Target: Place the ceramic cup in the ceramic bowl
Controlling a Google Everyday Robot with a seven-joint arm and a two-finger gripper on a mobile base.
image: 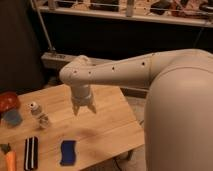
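The ceramic cup (12, 117) is small and grey-blue. It stands on the wooden table (107, 127) at the far left, just in front of the ceramic bowl (8, 101), a glossy dark red-orange bowl partly cut off by the left edge. My gripper (84, 107) hangs fingers-down over the middle of the table, well to the right of the cup and bowl, and holds nothing. Its fingers stand well apart.
A small white-capped bottle (34, 107) and a small clear jar (44, 120) stand between the cup and the gripper. A black-and-white striped object (31, 152), a blue sponge (68, 151) and an orange carrot-like item (9, 160) lie near the front edge. My white arm fills the right.
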